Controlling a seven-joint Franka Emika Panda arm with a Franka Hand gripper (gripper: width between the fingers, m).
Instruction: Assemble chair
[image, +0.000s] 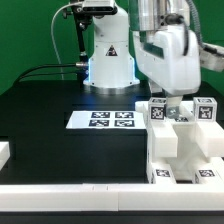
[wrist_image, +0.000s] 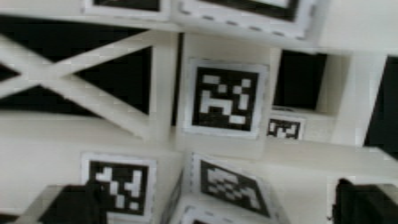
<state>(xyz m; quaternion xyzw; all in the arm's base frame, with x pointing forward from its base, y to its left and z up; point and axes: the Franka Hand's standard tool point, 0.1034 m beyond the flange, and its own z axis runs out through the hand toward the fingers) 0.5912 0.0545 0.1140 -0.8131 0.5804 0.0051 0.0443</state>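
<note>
Looking at the exterior view first, the chair (image: 182, 143), a cluster of chunky white plastic pieces bearing black-and-white tags, sits on the dark worktop (image: 40, 110) at the exterior view's right, against a white rail (image: 60, 190) along the near edge. The end effector (image: 172, 103) hangs directly above it, its fingertips down among the upper tagged pieces; whether they touch anything cannot be told from here. The marker board (image: 110, 119) lies flat just beside the chair, toward the exterior view's left, in front of the arm's base (image: 108, 65). In the wrist view, the chair (wrist_image: 228, 98) fills the picture: white panels, a cross-braced opening and several tags. The two dark fingertips (wrist_image: 71, 205) stand wide apart at the edge of the frame, with a tagged white post between them, so the end effector is released and grasps no part. As a judgement, the pieces look rigid, light and smooth, so likely slippery; a hold across two flat parallel faces of a post or panel edge would seem safest, and pressing sideways could shift the loose assembly.
</note>
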